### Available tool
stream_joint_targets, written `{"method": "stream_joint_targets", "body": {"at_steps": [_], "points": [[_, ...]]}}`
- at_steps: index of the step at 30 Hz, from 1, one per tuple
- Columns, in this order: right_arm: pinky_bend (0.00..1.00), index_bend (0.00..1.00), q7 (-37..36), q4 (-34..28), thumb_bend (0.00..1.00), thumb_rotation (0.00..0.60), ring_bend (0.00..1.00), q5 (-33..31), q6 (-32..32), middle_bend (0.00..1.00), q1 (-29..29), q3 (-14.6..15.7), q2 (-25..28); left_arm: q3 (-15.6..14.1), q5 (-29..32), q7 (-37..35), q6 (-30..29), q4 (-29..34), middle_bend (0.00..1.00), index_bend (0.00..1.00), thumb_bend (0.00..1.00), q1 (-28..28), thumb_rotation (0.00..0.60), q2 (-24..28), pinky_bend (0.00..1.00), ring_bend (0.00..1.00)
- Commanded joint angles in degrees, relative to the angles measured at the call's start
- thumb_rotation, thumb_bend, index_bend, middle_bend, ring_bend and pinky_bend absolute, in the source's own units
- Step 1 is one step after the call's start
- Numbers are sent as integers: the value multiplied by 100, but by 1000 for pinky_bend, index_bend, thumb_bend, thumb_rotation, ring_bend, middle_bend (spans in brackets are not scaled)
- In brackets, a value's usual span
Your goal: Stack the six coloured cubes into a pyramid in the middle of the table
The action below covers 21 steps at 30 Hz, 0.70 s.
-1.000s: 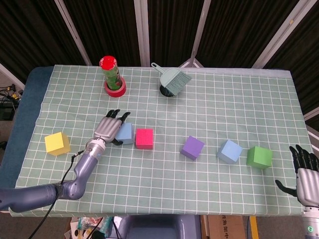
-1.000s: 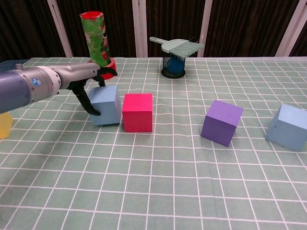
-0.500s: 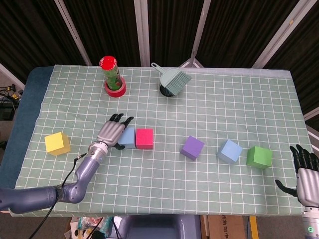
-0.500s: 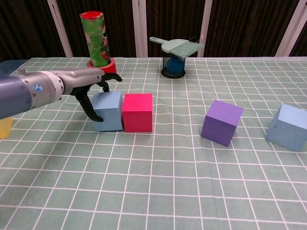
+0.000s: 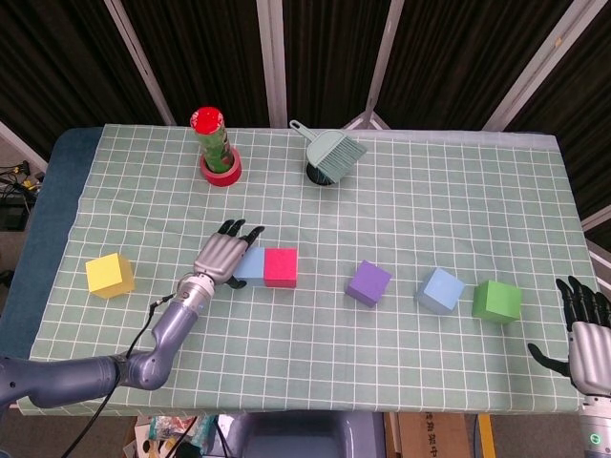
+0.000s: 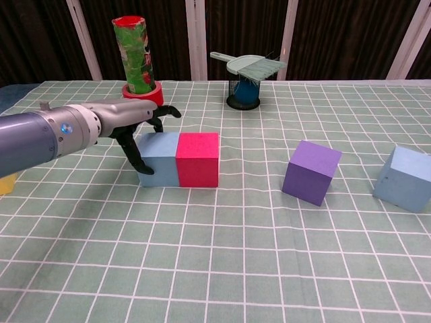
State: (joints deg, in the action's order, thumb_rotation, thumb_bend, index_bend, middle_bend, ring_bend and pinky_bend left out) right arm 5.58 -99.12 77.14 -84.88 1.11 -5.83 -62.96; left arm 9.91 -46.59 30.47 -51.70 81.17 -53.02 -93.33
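My left hand (image 5: pixel 225 256) (image 6: pixel 137 123) lies with fingers spread against the left side of a pale blue cube (image 5: pixel 251 266) (image 6: pixel 159 160), fingers over its top edge and thumb down its near-left face. That cube touches a red cube (image 5: pixel 281 268) (image 6: pixel 198 159) on its right. Further right stand a purple cube (image 5: pixel 368 283) (image 6: pixel 310 172), a second pale blue cube (image 5: pixel 439 290) (image 6: pixel 404 178) and a green cube (image 5: pixel 496 301). A yellow cube (image 5: pixel 109 275) (image 6: pixel 5 183) sits alone at the left. My right hand (image 5: pixel 584 330) hangs open at the near right corner.
A green can with a red lid (image 5: pixel 214 136) (image 6: pixel 135 55) stands in a red tape roll at the back. Next to it a dustpan and brush (image 5: pixel 334 153) (image 6: pixel 249 66) rest in a dark cup. The checked cloth (image 5: pixel 315 363) ends close in front of me.
My left hand has slid right with the pale blue cube, bringing it flush against the red cube, which shifted slightly right. The right hand has not moved.
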Motion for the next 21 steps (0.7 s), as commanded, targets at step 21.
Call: {"method": "stream_joint_targets", "body": {"at_steps": [21], "points": [[0, 0, -9, -5, 190, 600, 0, 25, -28, 0, -6, -6, -7, 13, 25, -8, -67, -1, 388, 0, 262, -17, 600, -81, 20, 0]]}}
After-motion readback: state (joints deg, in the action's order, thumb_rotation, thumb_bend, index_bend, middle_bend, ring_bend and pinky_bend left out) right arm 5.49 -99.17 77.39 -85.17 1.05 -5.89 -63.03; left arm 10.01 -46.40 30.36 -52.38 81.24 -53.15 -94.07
